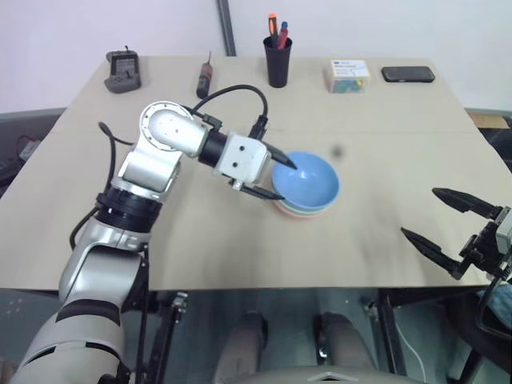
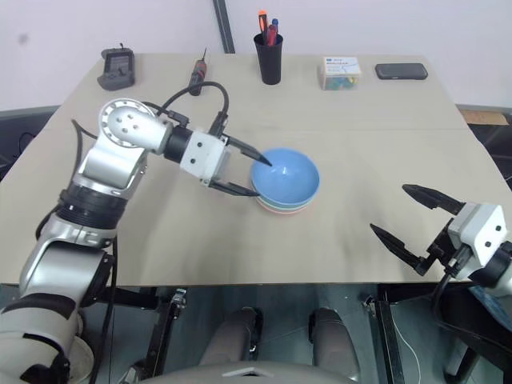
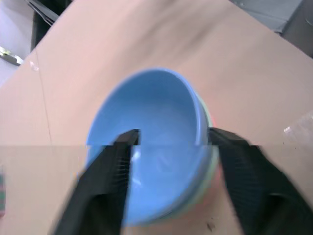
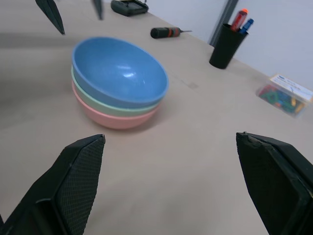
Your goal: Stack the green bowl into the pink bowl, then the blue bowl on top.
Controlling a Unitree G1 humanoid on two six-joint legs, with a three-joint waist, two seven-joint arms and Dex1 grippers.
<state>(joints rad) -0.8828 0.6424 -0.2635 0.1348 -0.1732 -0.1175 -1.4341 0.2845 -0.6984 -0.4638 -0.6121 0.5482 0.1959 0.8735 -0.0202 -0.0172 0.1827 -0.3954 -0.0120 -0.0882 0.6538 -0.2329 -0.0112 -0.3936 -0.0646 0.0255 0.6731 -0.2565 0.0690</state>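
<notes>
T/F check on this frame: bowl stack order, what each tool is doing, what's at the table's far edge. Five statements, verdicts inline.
1. The blue bowl sits on top of the stack. True.
2. The pink bowl is in the middle. False: it is at the bottom, with the green bowl in the middle.
3. The left tool is open, its fingers straddling the blue bowl's rim. True.
4. The right tool holds a bowl. False: it is open and holds nothing.
5. The black pen cup lies tipped over. False: it stands upright.

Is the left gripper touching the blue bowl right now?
Cannot tell. In the left wrist view the left gripper straddles the blue bowl rim with its fingers spread, but the frame does not plainly show contact or a gap.
</notes>
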